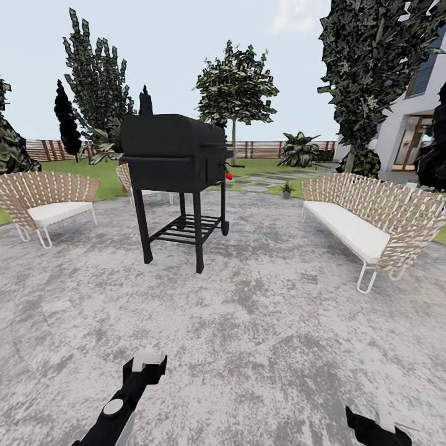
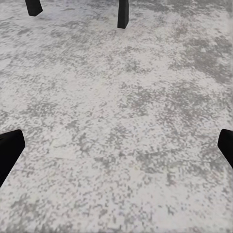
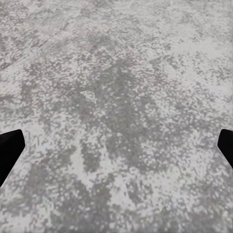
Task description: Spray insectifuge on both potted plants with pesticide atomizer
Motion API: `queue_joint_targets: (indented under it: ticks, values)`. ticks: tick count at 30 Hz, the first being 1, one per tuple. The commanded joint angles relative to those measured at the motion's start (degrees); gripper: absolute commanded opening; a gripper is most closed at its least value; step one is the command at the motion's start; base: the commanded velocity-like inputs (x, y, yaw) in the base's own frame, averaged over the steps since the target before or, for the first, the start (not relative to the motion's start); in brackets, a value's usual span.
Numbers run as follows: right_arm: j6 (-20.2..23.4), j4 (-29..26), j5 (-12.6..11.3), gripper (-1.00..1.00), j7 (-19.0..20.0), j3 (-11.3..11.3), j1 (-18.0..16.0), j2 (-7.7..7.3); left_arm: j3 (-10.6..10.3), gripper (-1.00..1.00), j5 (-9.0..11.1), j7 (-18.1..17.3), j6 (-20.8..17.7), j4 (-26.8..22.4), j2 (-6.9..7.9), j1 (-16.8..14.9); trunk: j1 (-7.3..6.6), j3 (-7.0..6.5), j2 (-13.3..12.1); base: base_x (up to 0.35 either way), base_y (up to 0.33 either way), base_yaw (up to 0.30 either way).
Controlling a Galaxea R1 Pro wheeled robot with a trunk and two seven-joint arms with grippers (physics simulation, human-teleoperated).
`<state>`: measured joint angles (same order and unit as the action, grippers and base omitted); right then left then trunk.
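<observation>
The pesticide atomizer is out of view. Far off, at the patio's far edge, stands a small potted plant with pointed green leaves, between the grill and the long bench. My left gripper hangs low over the grey paving; in the left wrist view it is open, fingertips wide apart with nothing between them. At the lower right, my right gripper is also open and empty above the paving.
A black grill on legs stands ahead at the centre-left of the round patio. A woven chair sits left, a long woven bench right. Lawn, fence, trees and a house lie beyond.
</observation>
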<state>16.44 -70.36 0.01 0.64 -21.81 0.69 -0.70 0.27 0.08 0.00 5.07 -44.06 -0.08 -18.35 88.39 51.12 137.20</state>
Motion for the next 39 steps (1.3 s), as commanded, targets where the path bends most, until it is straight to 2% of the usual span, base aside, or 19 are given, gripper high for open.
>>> queue_joint_targets:
  ticks: [1, 11, 30, 34, 36, 39]
  values:
    - [0.3, -0.1, 0.0, 1.0, 0.1, 0.0, 0.0, 0.01, 0.0, 1.0, 0.0, 0.0, 0.2, 0.0, -0.01, 0.0, -0.01, 0.04, 0.0, 0.0, 0.0, 0.0]
    - [0.3, -0.1, 0.1, 1.0, 0.1, 0.2, 0.0, 0.09, 0.0, 1.0, 0.0, 0.0, 0.1, 0.0, -0.01, 0.0, -0.01, 0.04, 0.0, 0.0, 0.0, -0.025]
    - [0.3, -0.1, 0.1, 1.0, 0.1, 0.1, 0.0, 0.09, 0.1, 1.0, 0.0, 0.0, 0.1, 0.0, -0.01, 0.0, -0.01, -0.02, 0.0, 0.001, 0.0, -0.245]
    - [0.3, -0.1, 0.1, 1.0, 0.1, 0.2, 0.0, 0.09, 0.0, 1.0, -0.1, -0.1, -1.8, 0.0, -0.01, 0.0, -0.01, -0.02, 0.0, 0.117, 0.0, -0.051]
    - [0.3, -0.1, 0.2, 1.0, 0.1, 0.3, 0.0, 0.09, 0.0, 1.0, -0.1, -0.1, -4.8, 0.0, -0.01, 0.0, -0.01, -0.02, 0.0, 0.249, 0.0, -0.013]
    - [0.3, -0.1, 0.1, 1.0, 0.1, 0.2, 0.0, 0.09, 0.0, 1.0, 0.0, -0.1, -6.7, 0.0, -0.01, 0.0, -0.01, -0.02, 0.0, 0.307, 0.0, -0.005]
